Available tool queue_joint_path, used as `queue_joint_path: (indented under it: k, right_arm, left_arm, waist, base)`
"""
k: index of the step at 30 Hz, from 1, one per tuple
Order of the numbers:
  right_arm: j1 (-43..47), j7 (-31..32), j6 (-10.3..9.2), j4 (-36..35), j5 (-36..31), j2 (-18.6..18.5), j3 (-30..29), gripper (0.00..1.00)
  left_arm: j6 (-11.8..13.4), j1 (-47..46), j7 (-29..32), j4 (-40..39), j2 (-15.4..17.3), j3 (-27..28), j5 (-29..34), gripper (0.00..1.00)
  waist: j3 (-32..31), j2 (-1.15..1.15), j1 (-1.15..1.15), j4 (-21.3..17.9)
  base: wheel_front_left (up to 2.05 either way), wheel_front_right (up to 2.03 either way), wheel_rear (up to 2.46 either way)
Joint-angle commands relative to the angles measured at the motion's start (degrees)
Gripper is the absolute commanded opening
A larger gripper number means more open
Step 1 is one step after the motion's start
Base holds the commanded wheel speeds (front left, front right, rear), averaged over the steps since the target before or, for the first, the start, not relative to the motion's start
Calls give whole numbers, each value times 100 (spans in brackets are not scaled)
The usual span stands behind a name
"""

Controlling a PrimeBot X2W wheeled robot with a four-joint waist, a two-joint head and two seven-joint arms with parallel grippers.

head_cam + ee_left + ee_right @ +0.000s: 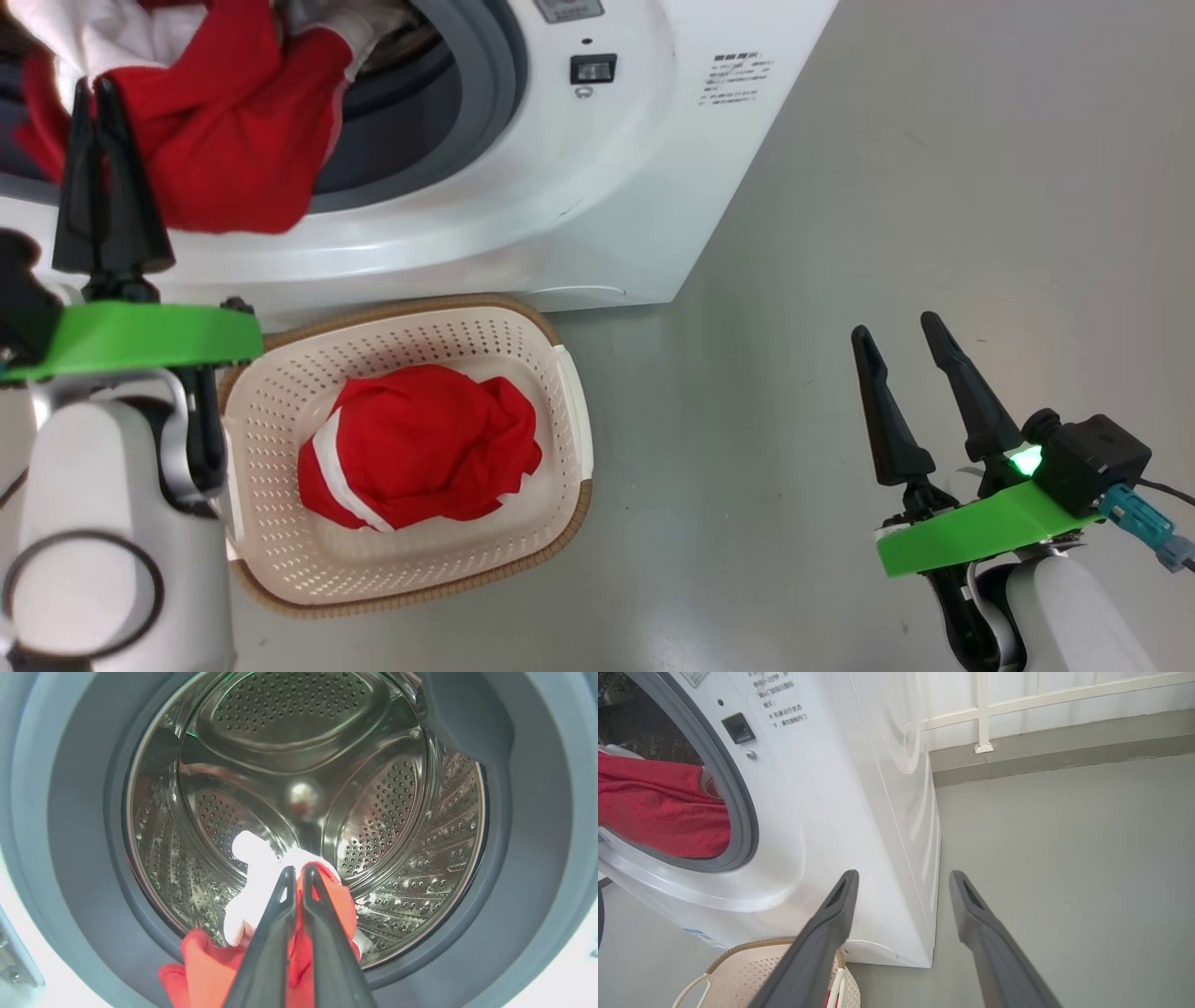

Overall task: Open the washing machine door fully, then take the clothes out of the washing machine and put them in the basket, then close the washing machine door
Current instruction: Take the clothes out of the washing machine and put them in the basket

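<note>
Red clothes (420, 448) with white stripes lie bunched in the basket (411, 308) on the floor (887, 187), just before the washing machine (607, 187). Another red garment (233, 140) hangs out over its grey gasket (495, 93), pinched in the closed left end effector (95, 89). The right end effector (895, 325) stands open, well aside. The machine's printed label (735, 79) is unreadably small.

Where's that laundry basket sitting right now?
In the head view the basket sits on the grey floor, low and left of centre, just in front of the washing machine, below its open mouth. One red garment lies inside it.
</note>
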Motion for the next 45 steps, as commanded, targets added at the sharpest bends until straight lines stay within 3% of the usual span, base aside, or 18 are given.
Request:
queue_joint_path:
  k: [1,6,16,21,36,45]
  right_arm:
    - [61,-37,42,-149,-120,-12,101,100]
    - [54,-37,42,-161,-122,-19,78,100]
    - [37,-37,42,-181,-128,-39,45,100]
    - [29,-37,42,-184,-129,-49,48,100]
    - [-80,-37,42,-199,-125,-37,87,100]
    - [-218,-37,42,-229,-122,-24,76,100]
  left_arm:
    - [-26,218,-44,-393,135,128,71,0]
    - [12,548,-44,-1082,122,34,3,0]
    - [335,913,-45,-2394,120,-260,-44,0]
    - [496,1057,-45,-2577,120,-375,-65,0]
    - [561,1409,-45,-1014,120,-849,-287,0]
    - [448,1203,-45,304,119,-969,-357,0]
  waist:
    - [12,0,0,18]
    - [39,0,0,49]
    - [78,0,0,100]
    - [97,0,0,113]
    - [325,0,0,78]
    - [630,0,0,47]
  base:
    - [0,0,0]
    - [0,0,0]
    - [0,0,0]
    - [0,0,0]
    - [0,0,0]
    - [0,0,0]
